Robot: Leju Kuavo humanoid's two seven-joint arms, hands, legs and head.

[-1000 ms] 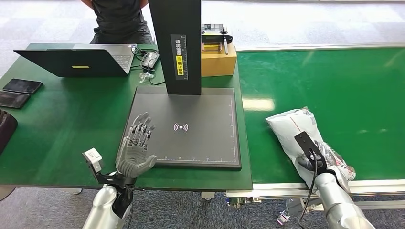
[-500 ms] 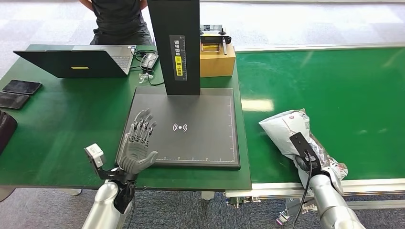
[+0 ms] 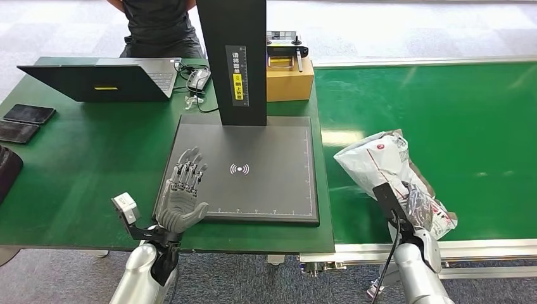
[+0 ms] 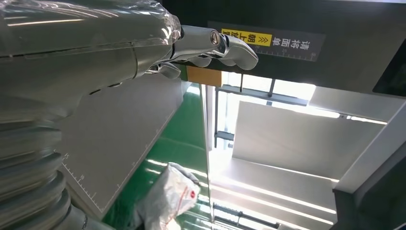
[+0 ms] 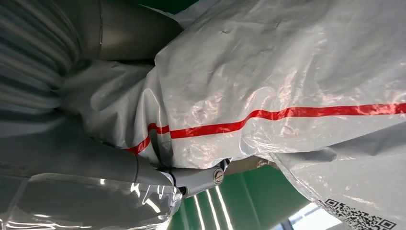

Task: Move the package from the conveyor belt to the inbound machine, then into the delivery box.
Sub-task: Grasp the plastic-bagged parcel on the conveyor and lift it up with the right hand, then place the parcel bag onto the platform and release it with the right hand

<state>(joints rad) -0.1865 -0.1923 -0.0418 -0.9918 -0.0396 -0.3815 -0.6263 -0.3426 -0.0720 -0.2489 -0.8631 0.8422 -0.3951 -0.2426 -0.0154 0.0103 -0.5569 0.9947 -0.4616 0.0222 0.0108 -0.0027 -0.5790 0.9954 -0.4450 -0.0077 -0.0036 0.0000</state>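
A white plastic package [image 3: 381, 166] with red stripes and a printed label is lifted off the green conveyor belt [image 3: 443, 114]; my right hand [image 3: 415, 209] grips its near end. In the right wrist view the package [image 5: 287, 86] lies across my thumb and fingers [image 5: 191, 179]. The inbound machine's dark scanning plate [image 3: 253, 168] with its black column [image 3: 235, 57] lies left of the package. My left hand [image 3: 182, 193] hovers open, fingers apart, over the plate's near left corner. The left wrist view shows the package [image 4: 170, 196] beyond the plate edge.
A laptop [image 3: 101, 79] and two phones [image 3: 25, 120] sit on the green table's left side. A yellow box [image 3: 289, 76] with a controller stands behind the plate. A person in dark clothes sits [image 3: 155, 25] at the table's far side.
My right hand has lifted the package and carried it left toward the scanning plate. The left hand has barely moved.
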